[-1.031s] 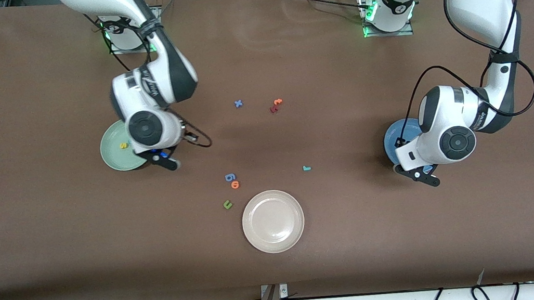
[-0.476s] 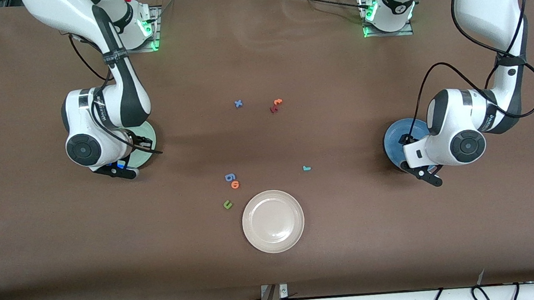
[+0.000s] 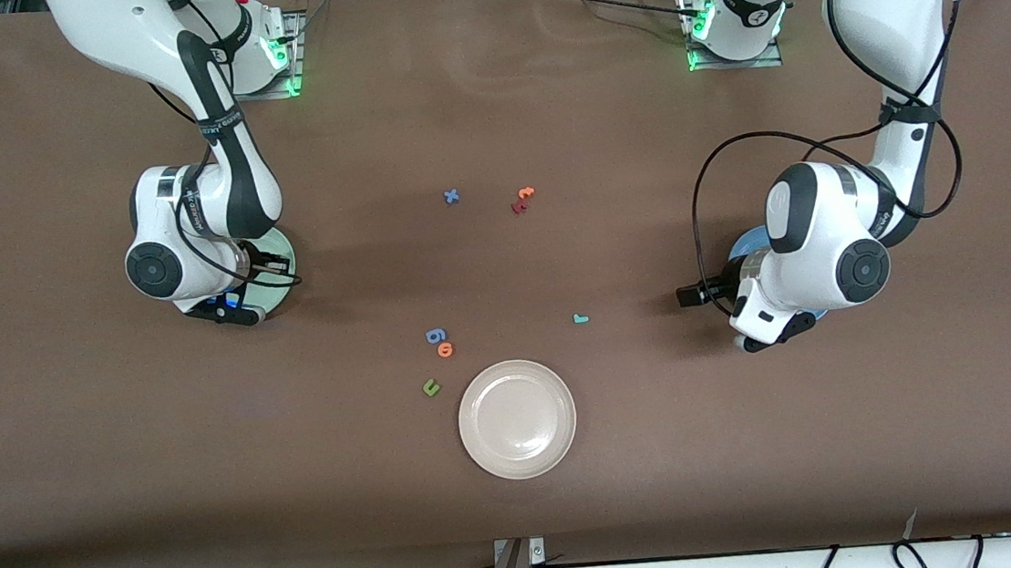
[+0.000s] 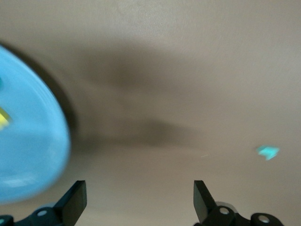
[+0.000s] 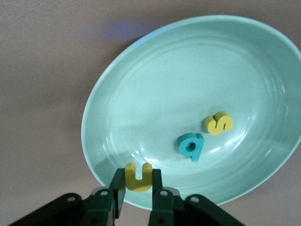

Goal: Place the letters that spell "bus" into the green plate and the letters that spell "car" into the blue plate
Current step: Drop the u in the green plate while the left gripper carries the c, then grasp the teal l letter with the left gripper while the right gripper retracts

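Observation:
The green plate (image 5: 197, 75) holds a yellow "s" (image 5: 218, 123) and a teal "b" (image 5: 191, 146). My right gripper (image 5: 136, 176) hangs low over the plate's rim, shut on the yellow "u" (image 5: 138, 182). In the front view the right gripper (image 3: 229, 313) covers most of the green plate (image 3: 276, 249). My left gripper (image 4: 138, 188) is open and empty over bare table beside the blue plate (image 4: 28, 150). In the front view that gripper (image 3: 768, 337) hides most of the blue plate (image 3: 743, 250). The teal "r" (image 3: 580, 319) lies on the table toward the middle, also in the left wrist view (image 4: 268, 151).
A beige-white plate (image 3: 517, 418) sits near the front camera at mid-table. A blue "g" (image 3: 435, 335), an orange "o" (image 3: 444, 350) and a green "u" (image 3: 430, 387) lie beside it. A blue "x" (image 3: 451, 196), an orange "t" (image 3: 526, 192) and a dark red letter (image 3: 517, 206) lie nearer the bases.
The right hand swung from the table-middle side of the green plate to over it, carrying the "u". The left gripper opened over the blue plate and its hand turned toward the table's middle.

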You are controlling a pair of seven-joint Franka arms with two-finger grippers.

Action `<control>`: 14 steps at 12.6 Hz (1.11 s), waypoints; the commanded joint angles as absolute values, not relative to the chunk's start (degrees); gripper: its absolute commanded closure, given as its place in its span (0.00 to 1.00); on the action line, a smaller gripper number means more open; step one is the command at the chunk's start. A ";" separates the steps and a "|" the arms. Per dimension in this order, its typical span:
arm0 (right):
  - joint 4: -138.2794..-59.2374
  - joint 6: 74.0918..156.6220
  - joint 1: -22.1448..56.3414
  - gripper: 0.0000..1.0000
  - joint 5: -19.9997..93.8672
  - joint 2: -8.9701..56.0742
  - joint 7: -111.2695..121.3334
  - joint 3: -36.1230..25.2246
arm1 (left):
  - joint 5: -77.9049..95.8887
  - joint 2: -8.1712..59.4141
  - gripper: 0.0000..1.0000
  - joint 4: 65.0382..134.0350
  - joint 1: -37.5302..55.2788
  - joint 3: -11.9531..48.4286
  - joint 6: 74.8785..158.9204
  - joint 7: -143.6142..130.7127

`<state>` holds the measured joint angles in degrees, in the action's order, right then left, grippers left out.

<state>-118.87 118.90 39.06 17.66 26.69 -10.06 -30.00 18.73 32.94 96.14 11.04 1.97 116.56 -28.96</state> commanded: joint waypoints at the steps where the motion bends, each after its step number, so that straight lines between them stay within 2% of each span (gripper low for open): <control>1: -120.06 119.71 38.23 0.11 18.81 25.14 -6.94 -30.15 | 21.01 32.43 0.00 95.98 15.18 2.11 122.84 -52.19; 2: -119.71 119.18 38.23 0.02 18.81 24.79 -7.03 -30.41 | 21.01 32.87 0.00 95.89 17.82 2.11 125.57 -61.52; 4: -117.70 117.35 38.23 0.01 18.72 23.04 -7.64 -31.20 | 20.22 34.88 0.00 95.54 22.30 2.02 132.42 -79.54; 6: -112.01 110.52 38.23 0.01 18.72 22.85 -7.47 -32.95 | 20.04 37.17 0.00 95.54 26.17 1.58 137.70 -90.48; 10: -98.21 93.56 38.14 0.01 18.63 23.11 -7.65 -36.47 | 15.06 41.12 0.00 93.88 31.54 -1.31 141.24 -102.80; 14: -86.78 84.92 38.14 0.01 18.54 23.29 -7.29 -40.51 | 8.88 43.94 0.00 91.41 32.34 -1.49 140.54 -110.38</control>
<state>-92.31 89.13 38.40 17.74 22.57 -8.35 -38.77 11.09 42.26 93.73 31.06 -0.43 141.31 -107.06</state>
